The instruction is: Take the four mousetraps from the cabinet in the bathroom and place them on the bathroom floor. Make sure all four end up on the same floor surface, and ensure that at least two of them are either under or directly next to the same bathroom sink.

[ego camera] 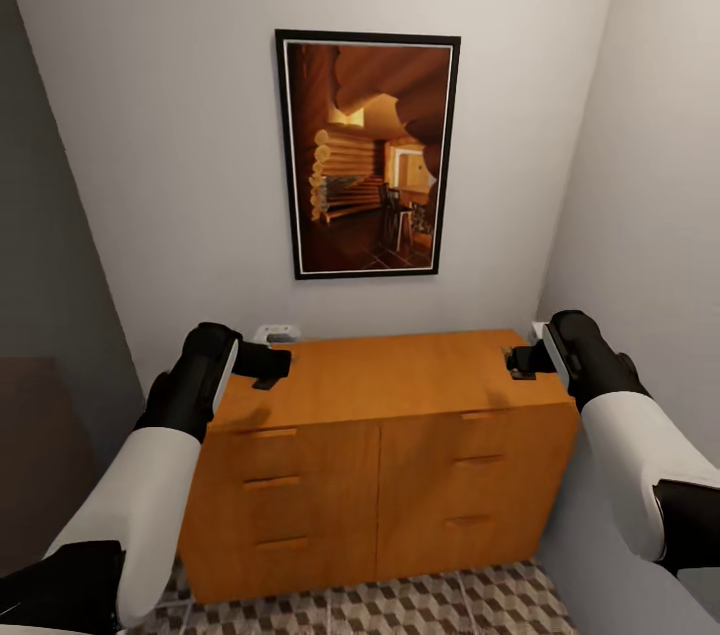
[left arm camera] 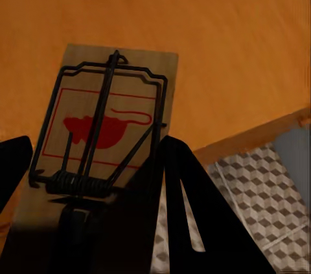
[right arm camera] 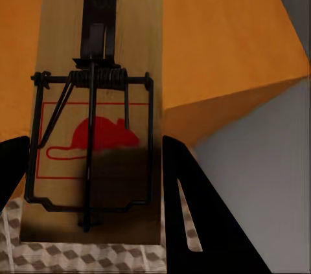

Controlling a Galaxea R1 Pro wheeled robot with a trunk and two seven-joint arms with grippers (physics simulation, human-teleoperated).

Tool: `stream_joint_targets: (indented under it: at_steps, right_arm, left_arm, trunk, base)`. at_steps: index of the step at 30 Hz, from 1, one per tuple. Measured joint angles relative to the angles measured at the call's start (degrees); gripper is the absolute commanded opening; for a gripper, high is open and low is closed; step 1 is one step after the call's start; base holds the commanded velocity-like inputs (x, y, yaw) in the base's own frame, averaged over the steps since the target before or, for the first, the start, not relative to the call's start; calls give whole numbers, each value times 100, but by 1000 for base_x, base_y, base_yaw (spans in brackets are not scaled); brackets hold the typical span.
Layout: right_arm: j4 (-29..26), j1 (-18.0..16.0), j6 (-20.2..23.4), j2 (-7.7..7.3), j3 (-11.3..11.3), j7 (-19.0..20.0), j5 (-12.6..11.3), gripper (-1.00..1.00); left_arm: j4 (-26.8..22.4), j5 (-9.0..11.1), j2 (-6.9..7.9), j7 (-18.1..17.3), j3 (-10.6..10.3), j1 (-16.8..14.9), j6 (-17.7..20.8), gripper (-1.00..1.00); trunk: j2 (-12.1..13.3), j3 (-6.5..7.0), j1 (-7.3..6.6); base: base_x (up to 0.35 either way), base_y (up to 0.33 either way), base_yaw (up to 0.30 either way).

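Two traps in hand: by my reading the task is at its pick-up stage; none lies on the bathroom floor [ego camera: 440,605] yet, and the other two are not seen
Head view: left gripper [ego camera: 268,362] over the cabinet [ego camera: 385,445] top's left part near the front edge, right gripper [ego camera: 520,361] over its front edge near the right end; all six drawers shut
Left wrist view: jaws narrow, pinching a mousetrap [left arm camera: 103,131] by its spring end, above the cabinet top; pale wood, black wire, red mouse print
Right wrist view: jaws narrow on a second mousetrap [right arm camera: 97,112], held over the cabinet's edge; same look
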Motion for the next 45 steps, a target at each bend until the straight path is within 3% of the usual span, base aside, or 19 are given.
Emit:
stream_joint_targets:
  at_steps: [6, 9, 14, 18, 21, 25, 33, 45]
  right_arm:
    - [0, 1, -8, 11, 0, 1, -1, -100]
    - [0, 1, -20, 170, 0, -11, -5, -100]
    - [-38, 1, -99, 797, 4, -91, 64, -100]
    - [-153, 1, -223, 1411, 23, -170, 68, -100]
    - [-119, 1, -257, 1626, 20, -279, 99, -100]
    - [83, 1, -438, 1702, 17, -338, 94, -100]
    - [687, 1, -1353, 1725, 24, -361, 61, -100]
    - [814, 0, -1475, 1687, 20, -363, 90, -100]
  left_arm:
    - [12, 1, -4, 0, 0, -1, 1, -100]
    - [36, 0, -9, 0, -3, 0, -4, -100]
    - [96, -1, -35, 0, -9, -1, -5, -100]
    - [104, -1, -52, 0, -21, -2, -6, -100]
    - [117, 1, -63, 0, -25, -2, -11, -100]
    - [130, -1, -103, 0, -31, 0, -16, -100]
    - [310, -14, -114, 0, -36, -1, -26, -100]
    - [341, -2, -109, 0, -37, 0, -25, -100]
  trunk:
    - [0, 0, 0]
    - [0, 0, 0]
    - [0, 0, 0]
    - [0, 0, 0]
    - [0, 0, 0]
    - [0, 0, 0]
    - [0, 0, 0]
    - [0, 0, 0]
  base:
    - [-344, 0, 0]
    - [-344, 0, 0]
    - [-344, 0, 0]
    - [-344, 0, 0]
    - [-344, 0, 0]
    - [-344, 0, 0]
    - [-344, 0, 0]
    - [-344, 0, 0]
